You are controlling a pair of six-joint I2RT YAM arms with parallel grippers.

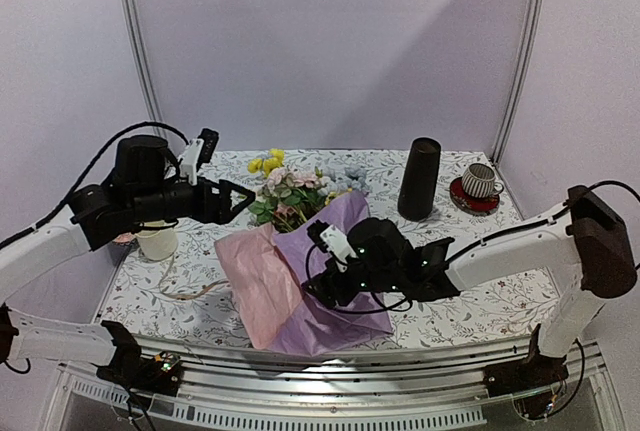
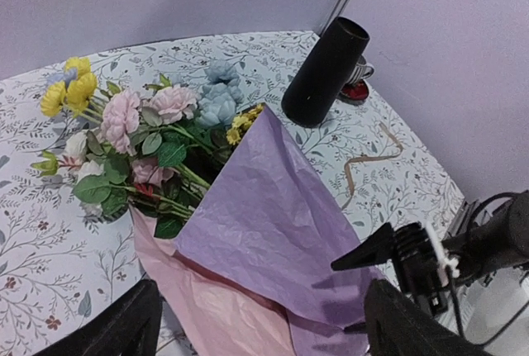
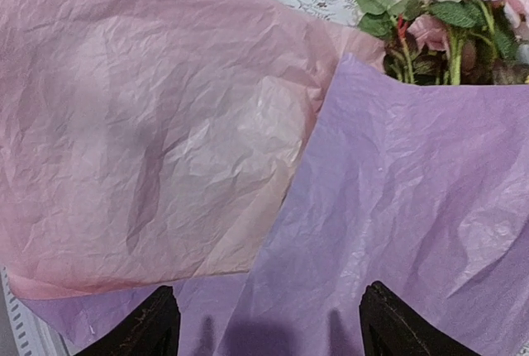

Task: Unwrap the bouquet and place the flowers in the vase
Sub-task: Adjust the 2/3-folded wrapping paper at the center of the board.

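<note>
Right gripper [image 3: 269,327]: fingers apart and empty, over the purple paper, nearer than the vase [image 1: 419,179] and to its left.
Bouquet [image 1: 265,281]: lying left of and nearer than the vase, pink and purple sheets spread loose.
String [image 1: 190,293]: loose, far left of the vase.
Left gripper [image 1: 243,199]: jaws wide, empty, in the air left of the vase.
Flowers [image 1: 290,191]: in the wrap's open end, left of the vase, apart from it.
Vase: upright, inside dark.
Ribbed cup [image 1: 480,181]: on a red saucer [image 1: 478,206], just right of the vase.
</note>
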